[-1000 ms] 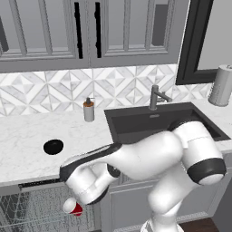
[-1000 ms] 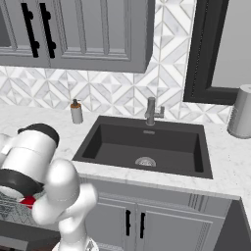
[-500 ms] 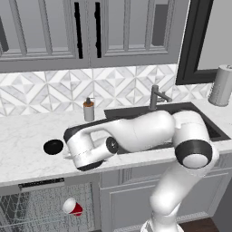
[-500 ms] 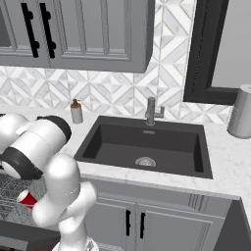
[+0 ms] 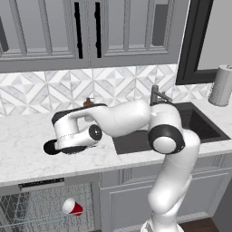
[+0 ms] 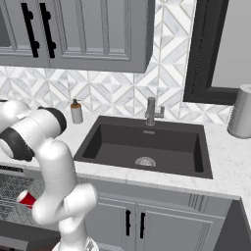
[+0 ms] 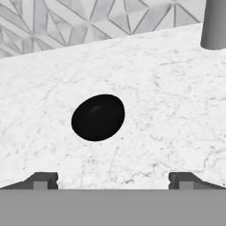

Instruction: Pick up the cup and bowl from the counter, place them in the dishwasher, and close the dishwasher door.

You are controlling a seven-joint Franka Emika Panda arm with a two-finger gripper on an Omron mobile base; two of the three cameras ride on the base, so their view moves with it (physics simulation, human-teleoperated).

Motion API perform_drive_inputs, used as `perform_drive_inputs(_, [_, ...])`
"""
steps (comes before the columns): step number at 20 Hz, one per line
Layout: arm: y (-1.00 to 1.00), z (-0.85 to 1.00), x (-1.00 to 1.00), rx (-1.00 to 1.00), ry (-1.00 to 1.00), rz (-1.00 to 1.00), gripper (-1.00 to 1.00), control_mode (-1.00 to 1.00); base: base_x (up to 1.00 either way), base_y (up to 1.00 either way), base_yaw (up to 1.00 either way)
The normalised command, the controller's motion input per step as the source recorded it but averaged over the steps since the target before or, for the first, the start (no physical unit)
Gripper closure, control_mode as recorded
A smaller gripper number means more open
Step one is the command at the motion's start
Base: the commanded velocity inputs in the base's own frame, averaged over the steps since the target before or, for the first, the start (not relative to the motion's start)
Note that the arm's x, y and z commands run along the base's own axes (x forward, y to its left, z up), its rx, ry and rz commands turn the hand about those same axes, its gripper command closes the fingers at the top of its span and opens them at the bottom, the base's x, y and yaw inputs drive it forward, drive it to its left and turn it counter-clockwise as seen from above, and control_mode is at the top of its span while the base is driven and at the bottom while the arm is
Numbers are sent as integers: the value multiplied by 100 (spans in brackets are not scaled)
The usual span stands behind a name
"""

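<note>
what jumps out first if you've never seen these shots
The big white arm bends left across the marble counter, its open gripper pointed at a small black bowl lying alone on the stone. Below the counter edge, a red cup lies on its side in the open dishwasher's wire rack. To the right sits a dark sink.

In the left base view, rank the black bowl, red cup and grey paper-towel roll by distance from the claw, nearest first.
1. Small round black bowl: on the white marble counter, beside the open claw.
2. Red plastic cup: below, in the dishwasher rack.
3. Grey paper-towel roll: far right.
</note>
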Motion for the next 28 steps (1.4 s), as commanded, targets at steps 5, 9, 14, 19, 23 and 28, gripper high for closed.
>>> perform_drive_inputs(5, [6,-16,8,-7,12,0,-100,-100,0,0,0])
perform_drive_inputs(9, [5,-13,0,-4,20,0,-100,-100,0,0,0])
perform_drive_inputs(14, [0,-9,1,0,14,0,-100,-100,0,0,0])
perform_drive_inputs(19, [3,-26,15,-1,3,0,-100,-100,0,0,0])
perform_drive_inputs(23, [15,0,14,-1,-1,0,-100,-100,0,0,0])
perform_drive_inputs(28, [3,3,-7,-4,-17,0,-100,-100,0,0,0])
